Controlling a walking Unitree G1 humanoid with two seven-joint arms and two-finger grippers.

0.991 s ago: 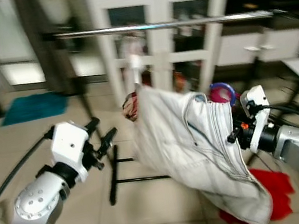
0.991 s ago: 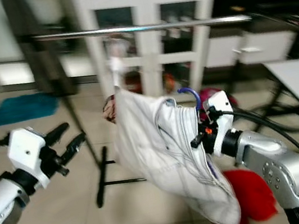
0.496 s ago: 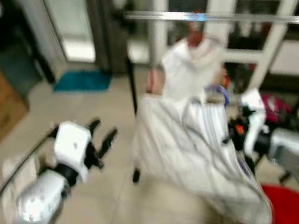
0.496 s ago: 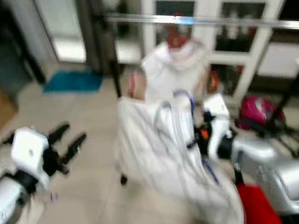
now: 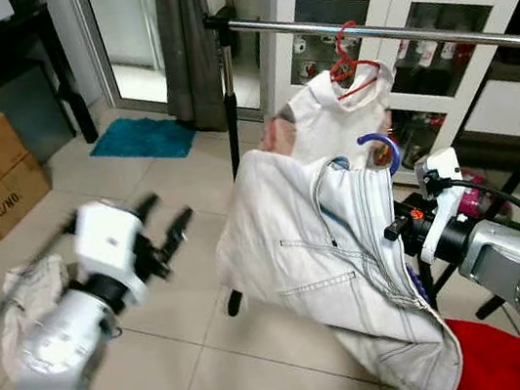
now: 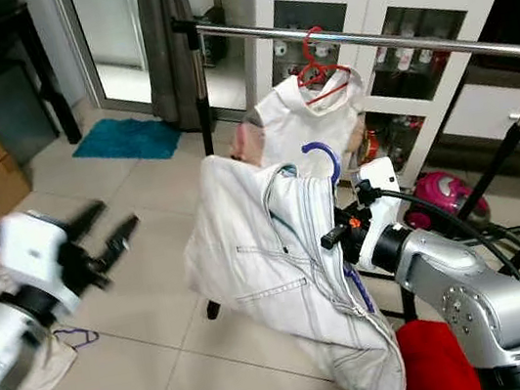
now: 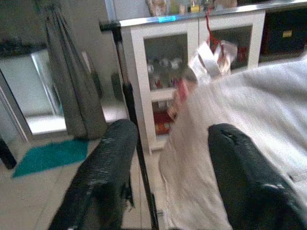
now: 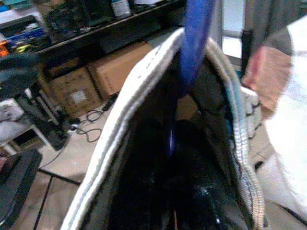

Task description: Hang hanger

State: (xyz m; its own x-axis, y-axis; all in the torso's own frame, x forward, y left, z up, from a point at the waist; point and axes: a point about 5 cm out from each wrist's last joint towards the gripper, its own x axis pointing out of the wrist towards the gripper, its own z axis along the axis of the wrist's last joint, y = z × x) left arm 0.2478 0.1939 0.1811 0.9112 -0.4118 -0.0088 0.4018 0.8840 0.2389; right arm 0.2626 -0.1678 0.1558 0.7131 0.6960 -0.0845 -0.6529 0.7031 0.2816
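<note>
The right pincer (image 6: 345, 233) is clamped on the blue hanger (image 6: 321, 157) inside the white jacket (image 6: 260, 254), hook upward, below the rail (image 6: 364, 40) overhead. The left pincer (image 5: 169, 229), fingers apart, waits beside it.

Left gripper (image 5: 169, 231) and arm motion-blurred. Right gripper (image 6: 338, 238) jaws buried in white garment (image 5: 321, 264); grip state unreadable. Blue hanger (image 5: 377, 149) body partly covered by cloth, hook exposed. Rail (image 5: 472, 33) cut off at frame edge. Cabinet (image 6: 382, 27) contents too small to be identified.
</note>
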